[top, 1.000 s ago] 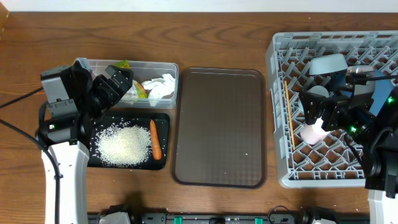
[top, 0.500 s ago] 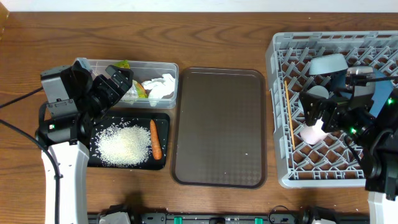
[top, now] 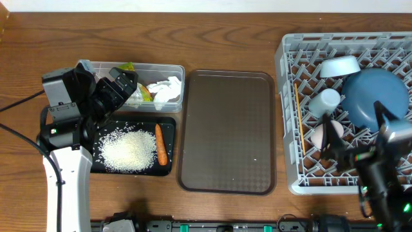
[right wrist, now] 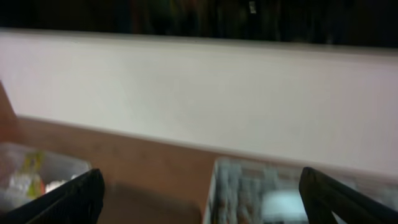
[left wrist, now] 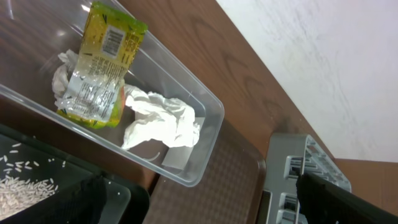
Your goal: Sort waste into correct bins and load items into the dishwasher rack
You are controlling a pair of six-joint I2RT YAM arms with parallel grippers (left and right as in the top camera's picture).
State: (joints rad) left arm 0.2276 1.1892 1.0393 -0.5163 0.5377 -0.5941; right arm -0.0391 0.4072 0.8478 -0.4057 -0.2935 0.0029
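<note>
The grey dishwasher rack (top: 286, 116) at the right holds the dark blue plate (top: 376, 96), the white-and-blue bowl (top: 340, 66), the light blue cup (top: 324, 102), the pink cup (top: 320, 136) and the chopsticks (top: 299, 122). The clear tub (top: 177, 69) holds the yellow-green wrapper (left wrist: 102, 68) and white tissue (left wrist: 163, 118). The black tray (top: 168, 125) holds rice (top: 127, 149) and the carrot (top: 160, 143). My left gripper (top: 122, 87) is open and empty above the tub's left end. My right gripper (top: 344, 151) is open and empty high above the rack.
A large brown serving tray (top: 228, 132) lies between the bins and the rack. The right wrist view is blurred; it shows the rack (right wrist: 249, 186) and the back wall. My left arm's base stands at the table's front left.
My right arm has pulled up and back over the rack toward the table's front, uncovering the plate and cups. The pink cup stays in the rack. The left arm has not moved.
</note>
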